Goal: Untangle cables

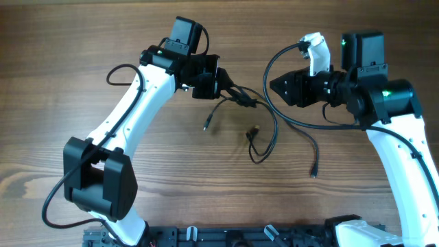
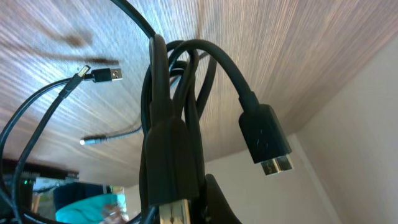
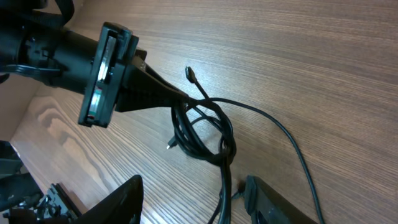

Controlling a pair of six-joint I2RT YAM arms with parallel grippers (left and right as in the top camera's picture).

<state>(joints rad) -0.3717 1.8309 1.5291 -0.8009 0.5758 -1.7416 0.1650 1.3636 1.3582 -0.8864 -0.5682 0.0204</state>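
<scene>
The cables (image 1: 241, 97) are thin black cords knotted into a bundle at the table's middle. Loose ends with plugs trail to the front (image 1: 206, 125), (image 1: 252, 130) and right (image 1: 314, 171). My left gripper (image 1: 228, 88) is shut on the bundle and holds it a little above the table. In the left wrist view the bundle (image 2: 171, 137) rises from the jaws (image 2: 193, 208), with a wide plug (image 2: 267, 140) hanging free. My right gripper (image 1: 273, 86) is open, just right of the bundle. In the right wrist view its fingers (image 3: 196, 205) straddle one strand below the knot (image 3: 202, 134) without closing on it.
The wooden table (image 1: 68, 41) lies under everything. A thicker black wire of the right arm loops from its wrist (image 1: 269, 68) close to the bundle. The arm bases stand at the front edge (image 1: 226, 237).
</scene>
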